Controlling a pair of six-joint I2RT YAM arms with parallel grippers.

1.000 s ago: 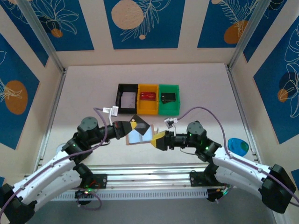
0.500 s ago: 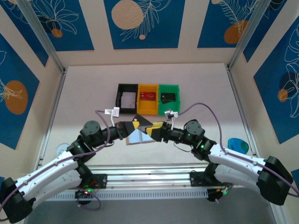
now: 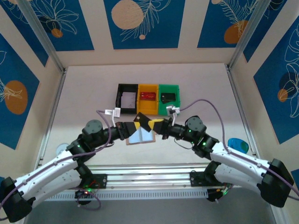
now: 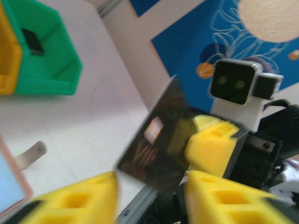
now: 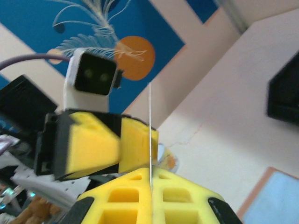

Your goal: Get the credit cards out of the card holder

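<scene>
Over a pale table (image 3: 84,93), right gripper (image 5: 150,186) pinches a dark card (image 4: 154,140) to take it over from the left one, left gripper (image 4: 149,186) apparently spread.

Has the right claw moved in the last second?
Yes: the right claw moved toward the green bin, now pinching the credit card.

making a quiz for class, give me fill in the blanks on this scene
1. The right hand is shut on a dark ___.
2. The holder lies ___, blue pockets up.
3. The middle bin is ___.
Missing: card; open; yellow.
</scene>
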